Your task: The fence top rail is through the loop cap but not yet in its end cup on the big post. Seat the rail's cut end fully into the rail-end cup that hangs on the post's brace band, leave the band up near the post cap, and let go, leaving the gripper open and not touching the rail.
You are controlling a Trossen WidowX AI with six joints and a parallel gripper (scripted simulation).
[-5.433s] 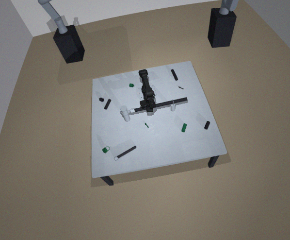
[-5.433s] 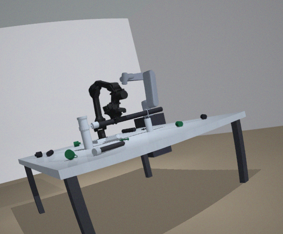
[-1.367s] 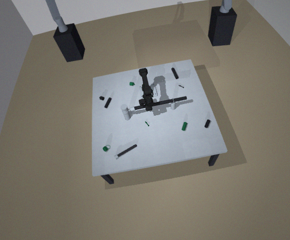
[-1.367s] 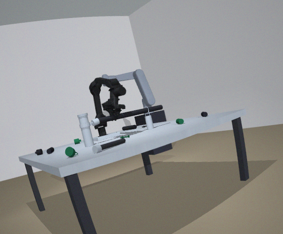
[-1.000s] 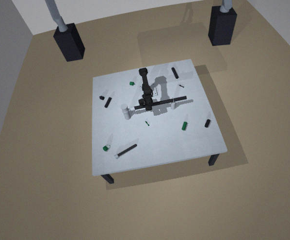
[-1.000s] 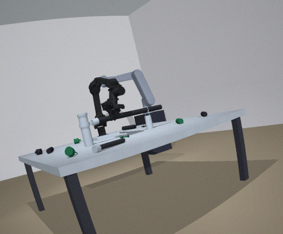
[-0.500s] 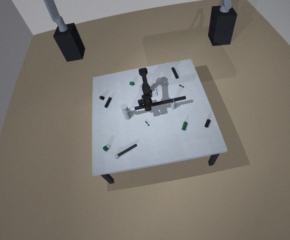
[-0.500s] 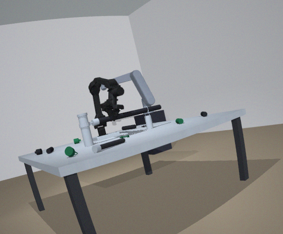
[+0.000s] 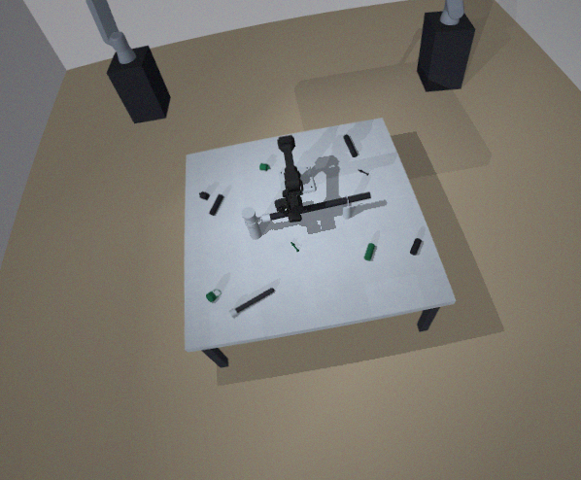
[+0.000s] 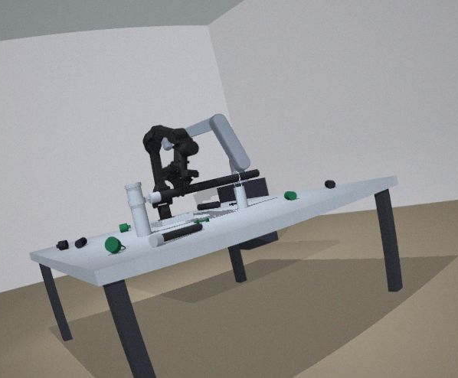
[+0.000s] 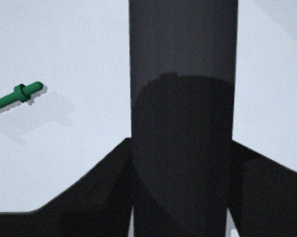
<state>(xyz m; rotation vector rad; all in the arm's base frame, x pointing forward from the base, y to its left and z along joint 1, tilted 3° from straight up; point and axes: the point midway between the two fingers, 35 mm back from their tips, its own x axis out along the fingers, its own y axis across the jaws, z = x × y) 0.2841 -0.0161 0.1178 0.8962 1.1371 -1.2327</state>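
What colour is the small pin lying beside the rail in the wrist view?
Green; the pin shows best in the wrist view.

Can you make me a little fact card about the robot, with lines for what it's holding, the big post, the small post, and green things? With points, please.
gripper: closed on the rail (image 9: 326,205) (image 10: 217,183) (image 11: 183,43)
big post (image 9: 254,228) (image 10: 140,219): upright, white, band and cup (image 9: 265,218) (image 10: 155,197) on its side
small post (image 9: 347,210) (image 10: 240,197): upright, white, rail through its loop
rail fully in cup: cannot tell
green things: four on the table (image 9: 301,310) (image 10: 220,239), seen from the top
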